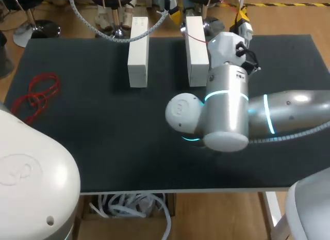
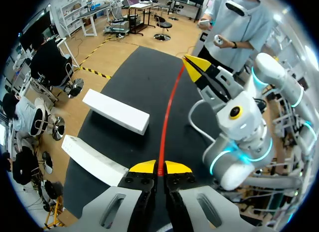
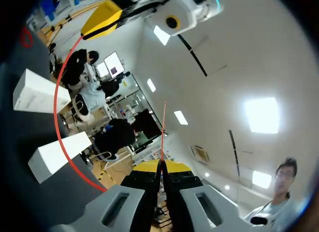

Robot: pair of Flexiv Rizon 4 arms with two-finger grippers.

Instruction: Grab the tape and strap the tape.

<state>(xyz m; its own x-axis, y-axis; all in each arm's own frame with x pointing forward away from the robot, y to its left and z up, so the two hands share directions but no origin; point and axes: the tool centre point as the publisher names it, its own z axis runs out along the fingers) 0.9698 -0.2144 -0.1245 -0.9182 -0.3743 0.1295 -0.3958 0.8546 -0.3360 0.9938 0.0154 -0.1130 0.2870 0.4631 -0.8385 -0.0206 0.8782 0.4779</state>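
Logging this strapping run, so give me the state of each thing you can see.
left pincer, shut on red tape
right pincer, shut on red tape
red tape, strung between both pincers
left white block, right white block, apart on mat
loose red bundle, lying on mat

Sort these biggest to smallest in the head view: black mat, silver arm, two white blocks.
1. Black mat.
2. Silver arm, though it is nearer the camera, which makes it look bigger.
3. Left white block and right white block: they look alike, so tied.

Two white blocks [image 1: 138,51] on the dark table [image 1: 103,147], right arm [image 1: 227,111] beside them, red tape tangle [image 1: 35,99] far left.
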